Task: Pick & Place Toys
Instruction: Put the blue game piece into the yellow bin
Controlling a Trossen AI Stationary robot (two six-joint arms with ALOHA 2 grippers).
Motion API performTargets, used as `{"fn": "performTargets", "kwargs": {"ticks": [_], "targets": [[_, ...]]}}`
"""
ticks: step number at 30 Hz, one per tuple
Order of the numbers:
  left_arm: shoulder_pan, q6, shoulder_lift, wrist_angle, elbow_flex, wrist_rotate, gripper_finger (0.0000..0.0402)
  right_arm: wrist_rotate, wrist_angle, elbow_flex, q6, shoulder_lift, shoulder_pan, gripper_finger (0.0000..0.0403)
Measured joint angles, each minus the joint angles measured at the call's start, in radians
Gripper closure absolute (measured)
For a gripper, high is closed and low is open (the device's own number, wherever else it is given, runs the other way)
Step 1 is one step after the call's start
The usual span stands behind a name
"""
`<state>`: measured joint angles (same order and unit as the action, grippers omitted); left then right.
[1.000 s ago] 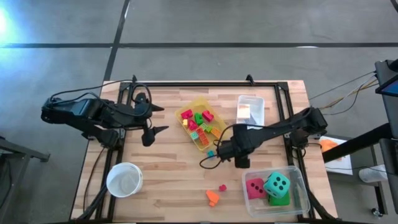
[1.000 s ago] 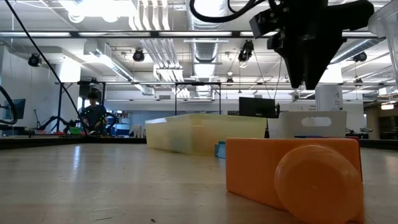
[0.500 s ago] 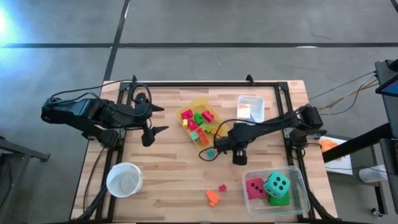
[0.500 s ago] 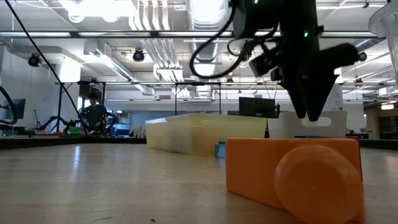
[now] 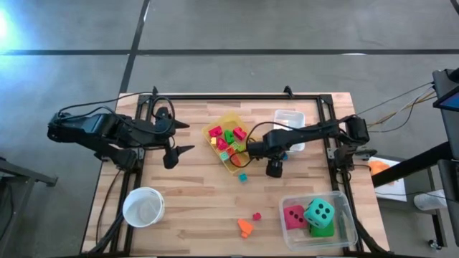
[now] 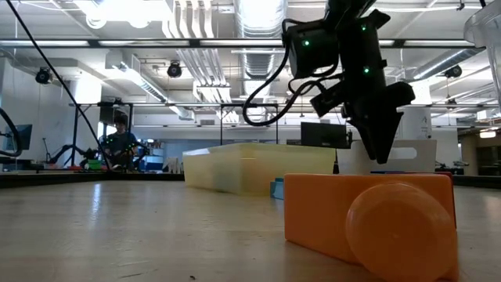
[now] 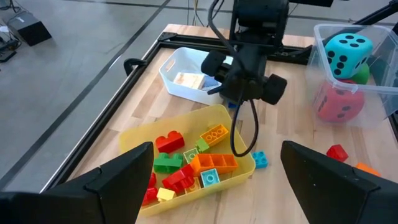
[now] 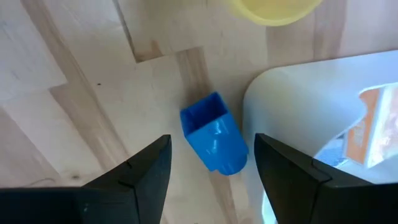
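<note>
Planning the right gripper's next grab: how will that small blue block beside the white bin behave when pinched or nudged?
The blue block looks like hard moulded plastic, so probably stiff and light. Its glossy faces may slip between the right gripper fingers. It lies on bare wood close to the white bin, so a nudge would likely slide it, not roll it.

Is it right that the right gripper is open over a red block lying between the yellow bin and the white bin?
Not quite: the block is blue, not red. The right wrist view shows it on the wood between the yellow bin and the white bin, with the right gripper open above it.
</note>
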<state>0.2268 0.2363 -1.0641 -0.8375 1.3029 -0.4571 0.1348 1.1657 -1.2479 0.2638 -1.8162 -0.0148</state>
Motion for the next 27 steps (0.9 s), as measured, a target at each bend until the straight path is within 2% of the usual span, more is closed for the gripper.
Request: {"fn": "performTargets", "kwargs": {"ticks": [9, 18, 21, 24, 27], "targets": [[0.000, 0.000, 0.000, -0.002, 0.000, 0.000, 0.0050, -0.010, -0.005, 0.015, -0.107, 0.001, -0.015, 0.0180], [0.000, 0.000, 0.000, -0.002, 0.000, -0.001, 0.0050, 0.051, -0.011, 0.017, -0.065, 0.001, -0.052, 0.0180], [0.000, 0.000, 0.000, -0.002, 0.000, -0.001, 0.0050, 0.017, -0.014, 0.023, -0.057, 0.000, -0.055, 0.0180], [0.000, 0.000, 0.000, -0.002, 0.000, -0.001, 0.0050, -0.066, -0.015, 0.029, -0.060, 0.001, -0.054, 0.0180], [0.000, 0.000, 0.000, -0.002, 0.000, -0.002, 0.0050, -0.083, -0.024, 0.037, -0.081, 0.001, -0.046, 0.0180]]}}
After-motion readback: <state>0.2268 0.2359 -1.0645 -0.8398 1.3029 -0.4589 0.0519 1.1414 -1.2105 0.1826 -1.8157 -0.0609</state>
